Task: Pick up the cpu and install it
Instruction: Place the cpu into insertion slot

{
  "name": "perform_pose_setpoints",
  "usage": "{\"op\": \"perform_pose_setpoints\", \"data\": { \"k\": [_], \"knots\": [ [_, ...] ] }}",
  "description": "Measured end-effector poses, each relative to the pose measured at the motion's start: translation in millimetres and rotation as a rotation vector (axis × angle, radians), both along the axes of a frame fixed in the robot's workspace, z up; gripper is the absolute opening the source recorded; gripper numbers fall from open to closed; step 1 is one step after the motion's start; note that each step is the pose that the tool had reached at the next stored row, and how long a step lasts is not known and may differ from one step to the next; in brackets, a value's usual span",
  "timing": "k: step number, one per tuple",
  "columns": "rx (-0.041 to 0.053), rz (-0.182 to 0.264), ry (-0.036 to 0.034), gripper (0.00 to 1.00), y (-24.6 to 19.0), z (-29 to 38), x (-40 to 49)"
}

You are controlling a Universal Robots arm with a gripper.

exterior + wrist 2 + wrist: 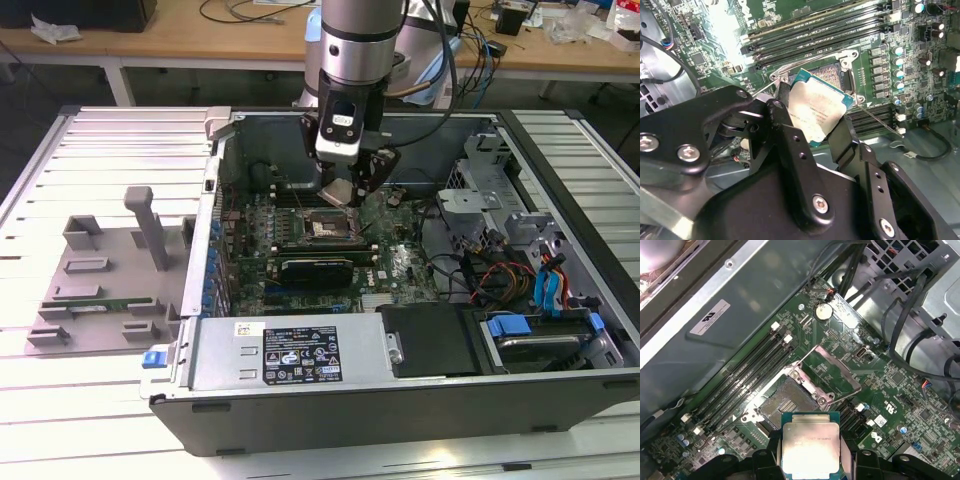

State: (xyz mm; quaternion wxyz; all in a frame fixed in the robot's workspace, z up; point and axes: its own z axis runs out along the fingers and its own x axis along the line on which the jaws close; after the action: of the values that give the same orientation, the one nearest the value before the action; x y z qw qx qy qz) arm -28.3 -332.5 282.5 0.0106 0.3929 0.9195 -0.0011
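The square cpu (pixel 810 447), silver-topped and teal-rimmed, is clamped by the gripper (pixel 815 114); in the exterior view the socket (pixel 328 228) is seen at its 6 o'clock.

This is a robotics lab or electronics workshop. An opened computer case (pixel 400 412) lies on a slatted metal table (pixel 130 150), with a grey parts fixture (pixel 100 292) at nine o'clock from it. At twelve o'clock, wooden workbenches (pixel 180 40) carry loose cables (pixel 240 12) and clutter. A robot arm (pixel 362 40) stands over the exposed motherboard (pixel 400 262).
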Motion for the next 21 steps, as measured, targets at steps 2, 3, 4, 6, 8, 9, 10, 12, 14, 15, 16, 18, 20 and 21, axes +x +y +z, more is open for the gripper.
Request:
{"op": "perform_pose_setpoints", "data": {
  "k": [2, 3, 4, 6, 8, 9, 10, 12, 14, 15, 16, 18, 20, 21],
  "knots": [
    [-0.0001, -0.009, 0.0000, 0.55, 0.0, 0.0, 0.0],
    [0.0000, -0.015, 0.0000, 0.55, 0.0, 0.0, 0.0],
    [0.0000, -0.019, 0.0000, 0.55, 0.0, 0.0, 0.0],
    [-0.0001, -0.030, 0.0000, 0.55, 0.0, 0.0, 0.0],
    [0.0000, -0.043, 0.0000, 0.55, 0.0, 0.0, 0.0],
    [-0.0001, -0.048, 0.0000, 0.55, 0.0, 0.0, 0.0],
    [-0.0001, -0.052, 0.0000, 0.55, 0.0, 0.0, 0.0],
    [0.0000, -0.063, 0.0000, 0.55, 0.0, 0.0, 0.0],
    [-0.0001, -0.075, 0.0000, 0.55, 0.0, 0.0, 0.0],
    [0.0000, -0.079, 0.0000, 0.55, 0.0, 0.0, 0.0],
    [0.0000, -0.083, 0.0000, 0.55, 0.0, 0.0, 0.0],
    [0.0000, -0.097, 0.0000, 0.55, 0.0, 0.0, 0.0],
    [-0.0001, -0.113, 0.0000, 0.55, 0.0, 0.0, 0.0],
    [0.0000, -0.119, 0.0000, 0.55, 0.0, 0.0, 0.0]
  ]
}}
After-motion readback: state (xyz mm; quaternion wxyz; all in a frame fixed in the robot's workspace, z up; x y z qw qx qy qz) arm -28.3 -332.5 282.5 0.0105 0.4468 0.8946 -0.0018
